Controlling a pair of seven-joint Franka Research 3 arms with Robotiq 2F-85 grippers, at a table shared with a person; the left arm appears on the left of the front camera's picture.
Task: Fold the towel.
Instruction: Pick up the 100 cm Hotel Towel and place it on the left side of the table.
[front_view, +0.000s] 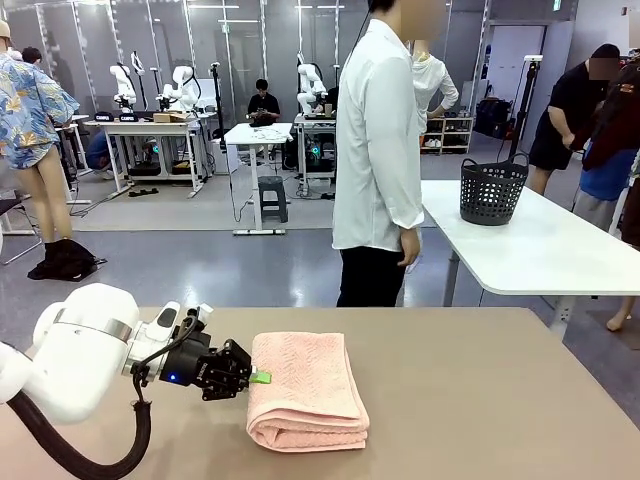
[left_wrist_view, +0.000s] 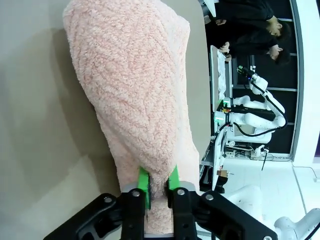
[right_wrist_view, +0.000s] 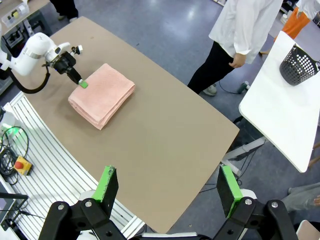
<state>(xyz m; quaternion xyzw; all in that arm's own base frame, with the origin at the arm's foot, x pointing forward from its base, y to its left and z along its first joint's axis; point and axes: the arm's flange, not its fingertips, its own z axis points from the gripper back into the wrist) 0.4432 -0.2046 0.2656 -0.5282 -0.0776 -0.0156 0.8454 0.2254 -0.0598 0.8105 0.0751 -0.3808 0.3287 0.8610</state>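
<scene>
The salmon-pink towel (front_view: 305, 390) lies folded into a thick stack on the tan table (front_view: 480, 400), left of centre. My left gripper (front_view: 258, 377) is at its left edge. In the left wrist view the green pads (left_wrist_view: 144, 186) are pinched on a fold of the towel (left_wrist_view: 135, 85) at its near edge, so the left gripper (left_wrist_view: 158, 186) is shut on the towel. My right gripper (right_wrist_view: 167, 187) hangs open high above the table's near edge, holding nothing. From there the towel (right_wrist_view: 102, 94) and the left gripper (right_wrist_view: 82, 84) show far off at the upper left.
A person in a white shirt (front_view: 378, 150) stands at the table's far edge, hands down. A black perforated basket (front_view: 492, 190) sits on a separate white table (front_view: 560, 250) at the back right. The tan table right of the towel is bare.
</scene>
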